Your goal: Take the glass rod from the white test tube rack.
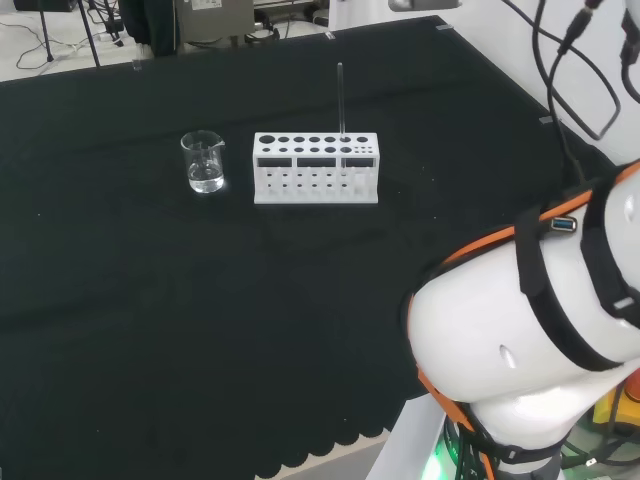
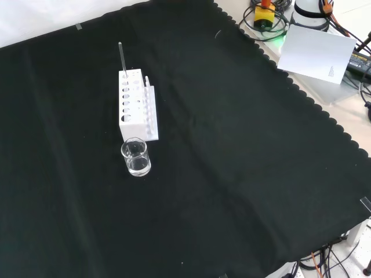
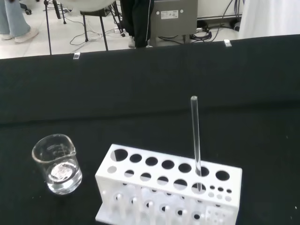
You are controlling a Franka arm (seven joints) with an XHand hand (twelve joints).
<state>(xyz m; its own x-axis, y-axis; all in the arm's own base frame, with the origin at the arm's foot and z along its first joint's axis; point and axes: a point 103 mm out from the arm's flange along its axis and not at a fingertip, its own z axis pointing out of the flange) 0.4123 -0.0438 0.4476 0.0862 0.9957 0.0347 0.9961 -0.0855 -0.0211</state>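
Head view: glass rod (image 1: pixel 341 98) upright in a back-row hole near the right end of the white test tube rack (image 1: pixel 315 168), toward the cloth's far edge. Likely light, stiff, slick, breakable; best pinched high on the bare shaft, lifted straight up. Beaker (image 1: pixel 204 162) just beside the rack's left end. Hand's fingers: cannot tell.

Rod (image 1: pixel 341 100) in rack (image 1: pixel 315 168), beaker (image 1: pixel 204 162) beside
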